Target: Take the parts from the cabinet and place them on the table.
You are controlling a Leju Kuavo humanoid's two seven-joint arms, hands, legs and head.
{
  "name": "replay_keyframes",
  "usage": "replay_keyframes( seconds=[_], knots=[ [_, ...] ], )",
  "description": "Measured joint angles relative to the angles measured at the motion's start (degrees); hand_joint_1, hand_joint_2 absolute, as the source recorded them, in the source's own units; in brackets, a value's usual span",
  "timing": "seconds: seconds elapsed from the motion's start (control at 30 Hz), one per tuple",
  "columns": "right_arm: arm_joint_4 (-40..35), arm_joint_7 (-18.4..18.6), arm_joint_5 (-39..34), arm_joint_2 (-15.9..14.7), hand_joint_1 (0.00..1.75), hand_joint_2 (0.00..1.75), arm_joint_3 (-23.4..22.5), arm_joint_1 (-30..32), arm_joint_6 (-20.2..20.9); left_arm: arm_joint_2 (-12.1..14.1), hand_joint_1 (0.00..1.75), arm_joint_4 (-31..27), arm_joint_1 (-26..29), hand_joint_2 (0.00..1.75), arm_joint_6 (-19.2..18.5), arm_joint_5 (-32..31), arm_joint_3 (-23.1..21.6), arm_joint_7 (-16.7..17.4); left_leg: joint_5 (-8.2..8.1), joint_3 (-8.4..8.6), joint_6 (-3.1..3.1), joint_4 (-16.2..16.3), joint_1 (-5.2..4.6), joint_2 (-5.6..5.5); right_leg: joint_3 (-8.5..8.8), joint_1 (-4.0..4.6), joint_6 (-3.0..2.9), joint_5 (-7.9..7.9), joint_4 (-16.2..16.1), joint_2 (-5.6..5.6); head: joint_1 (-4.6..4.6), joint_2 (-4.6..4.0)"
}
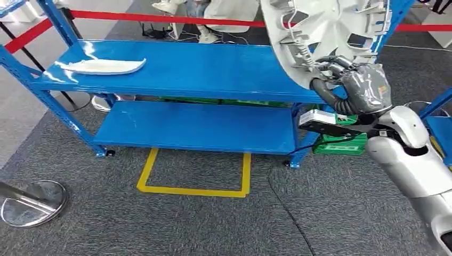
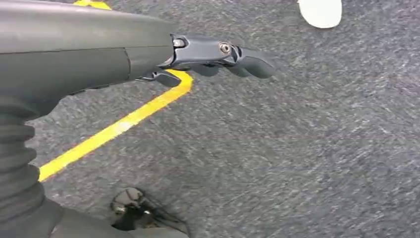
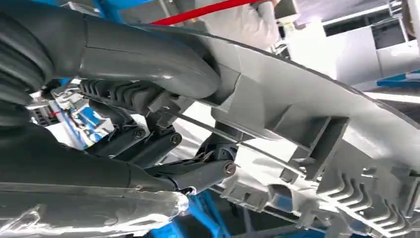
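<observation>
One grey moulded part (image 1: 325,32) is clamped by your right hand (image 1: 354,85) — raised clear of the blue shelf (image 1: 213,69) for carrying — while your left hand (image 2: 218,57) hangs empty, fingers loosely apart.

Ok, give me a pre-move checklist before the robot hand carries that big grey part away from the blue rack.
1. Right robot hand grips the grey part: ok, thumb and fingers wrap its edge in the right wrist view.
2. Part lifted off the top shelf: ok.
3. Left robot hand empty, over carpet: ok.
4. White part lying on the top shelf: ok, still to fetch.
5. People's feet behind the rack: not ok, they stand close.
6. Table for drop-off: cannot tell.
</observation>
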Motion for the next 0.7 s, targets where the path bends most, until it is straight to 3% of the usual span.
replay_keyframes(
  seconds=[0.03, 0.1, 0.13, 0.17, 0.2, 0.27, 0.3, 0.33, 0.37, 0.4, 0.47, 0.5, 0.53, 0.6, 0.63, 0.67, 0.7],
  knots=[
    [-0.04, 0.02, 0.02, -0.02, 1.75, 1.75, -0.15, 0.04, 0.0, -0.09, 0.0, 0.0, 0.01, 1.75, 0.0, 0.0, -0.02, 0.04, -3.76, -0.9, -0.32, 2.99, 0.13, 0.05, -0.92, -0.14, -0.3, 0.71, 0.02, -0.04, -0.31, 0.0],
    [-0.07, 0.24, 0.04, -0.07, 1.75, 1.75, -0.42, 0.36, 0.0, -0.06, 0.0, 0.0, -0.04, 1.75, 0.02, -0.02, -0.07, 0.11, -10.73, -3.13, -0.94, 12.52, 0.46, 0.08, -2.71, -0.28, -0.13, 2.08, 0.06, 0.01, -0.31, 0.0],
    [-0.09, 0.33, 0.02, -0.11, 1.75, 1.75, -0.59, 0.68, 0.0, -0.07, 0.0, 0.0, -0.09, 1.75, 0.02, -0.07, -0.11, 0.13, -11.74, -3.78, -1.11, 16.43, 0.54, 0.09, -3.54, -0.35, 0.0, 2.68, 0.23, 0.01, -0.39, -0.02],
    [-0.09, 0.39, 0.02, -0.13, 1.75, 1.75, -0.74, 0.99, -0.02, -0.09, 0.0, 0.0, -0.12, 1.75, 0.02, -0.04, -0.17, 0.13, -10.93, -3.59, -1.26, 18.39, 0.63, 0.1, -4.3, -0.43, 0.13, 3.2, 0.41, 0.0, -0.37, -0.02],
    [-0.11, 0.48, 0.02, -0.15, 1.75, 1.75, -0.77, 1.23, -0.02, -0.07, 0.0, 0.0, -0.11, 1.75, 0.02, -0.07, -0.26, 0.15, -8.67, -2.25, -1.38, 18.07, 0.73, 0.12, -5.11, -0.53, 0.24, 3.74, 0.6, -0.01, -0.39, 0.0],
    [-0.2, 0.68, 0.04, -0.24, 1.75, 1.75, -0.92, 1.66, -0.04, -0.09, 0.0, 0.0, -0.2, 1.75, 0.02, -0.18, -0.42, 0.15, -4.79, 3.17, -1.53, 11.2, 0.96, 0.14, -6.65, -0.75, 0.71, 4.73, 0.96, 0.01, -0.42, 0.0],
    [-0.55, 0.85, 0.11, -0.39, 1.75, 1.75, -1.16, 1.91, -0.09, -0.09, 0.0, 0.0, -0.33, 1.75, 0.02, -0.33, -0.5, 0.15, -5.2, 6.91, -1.67, 6.11, 1.21, 0.13, -7.05, -0.76, 1.11, 5.26, 1.09, 0.04, -0.44, 0.0],
    [-0.92, 0.96, 0.17, -0.68, 1.75, 1.75, -1.49, 2.02, -0.11, -0.26, 0.0, 0.0, -0.46, 1.75, 0.02, -0.35, -0.61, 0.15, -6.8, 10.24, -1.73, 0.85, 1.18, -0.01, -7.68, -0.48, 1.42, 5.64, 1.23, -0.02, -0.48, -0.02],
    [-1.09, 1.0, 0.22, -0.85, 1.75, 1.75, -1.85, 2.02, -0.13, -0.24, 0.0, 0.02, -0.59, 1.75, 0.02, -0.39, -0.72, 0.17, -7.96, 11.13, -0.58, -1.82, 0.97, -0.27, -7.91, -0.48, 1.79, 6.46, 1.11, -0.08, -0.42, 0.0],
    [-1.11, 1.07, 0.26, -0.87, 1.75, 1.75, -2.14, 2.0, -0.17, -0.33, 0.0, 0.02, -0.58, 1.75, 0.02, -0.41, -0.79, 0.15, -7.29, 10.48, -0.37, -1.42, 0.86, -0.23, -8.11, -0.54, 2.09, 7.27, 0.7, -0.12, -0.24, 0.0],
    [-1.18, 1.09, 0.35, -0.98, 1.75, 1.75, -2.19, 2.61, -0.37, -0.42, 0.0, 0.02, -0.2, 1.75, 0.02, -0.44, -0.81, 0.17, -6.31, 9.55, 0.73, -1.29, 0.72, -0.08, -8.58, -0.83, 2.83, 8.38, 0.2, -0.04, -0.33, 0.0],
    [-1.2, 1.11, 0.35, -1.18, 1.75, 1.75, -2.36, 3.19, -0.42, -0.37, 0.0, 0.0, -0.07, 1.75, 0.02, -0.44, -0.83, 0.2, -5.81, 9.08, 1.32, -1.33, 0.87, 0.2, -9.34, -0.98, 2.96, 6.47, 0.94, 0.02, -0.26, 0.0],
    [-1.22, 1.16, 0.33, -1.4, 1.75, 1.75, -2.51, 3.57, -0.42, -0.26, 0.0, 0.0, 0.02, 1.75, 0.04, -0.39, -0.83, 0.26, -5.3, 8.58, 1.81, -1.27, 0.85, 0.22, -10.06, -0.96, 3.02, 3.04, 3.64, 0.06, 0.22, -0.02],
    [-1.27, 1.16, 0.28, -1.62, 1.75, 1.75, -2.97, 3.85, -0.42, -0.28, 0.0, 0.0, -0.12, 1.75, 0.09, -0.42, -0.9, 0.26, -4.18, 7.3, 2.25, -1.22, 0.54, 0.24, -12.5, -0.88, 3.22, -3.56, 13.66, 0.07, 0.26, 0.0],
    [-1.4, 1.16, 0.28, -1.66, 1.75, 1.75, -3.19, 4.04, -0.42, -0.33, 0.0, 0.0, -0.2, 1.75, 0.09, -0.42, -0.92, 0.26, -3.62, 6.57, 2.35, -1.14, 0.37, 0.24, -13.41, -0.8, 3.17, -5.42, 18.05, 0.08, 0.33, -0.02],
    [-1.42, 1.16, 0.28, -1.68, 1.75, 1.75, -3.32, 4.19, -0.44, -0.37, 0.0, 0.02, -0.19, 1.75, 0.09, -0.42, -0.94, 0.31, -3.05, 5.78, 2.42, -1.0, 0.23, 0.24, -13.35, -0.68, 3.01, -5.53, 20.56, 0.08, 0.28, 0.0],
    [-1.48, 1.16, 0.28, -1.73, 1.75, 1.75, -3.5, 4.25, -0.44, -0.39, 0.0, 0.0, -0.16, 1.75, 0.09, -0.42, -0.94, 0.33, -2.61, 5.06, 2.42, -0.82, 0.12, 0.25, -12.1, -0.53, 2.77, -4.06, 20.26, 0.09, 0.31, 0.0]
  ],
)
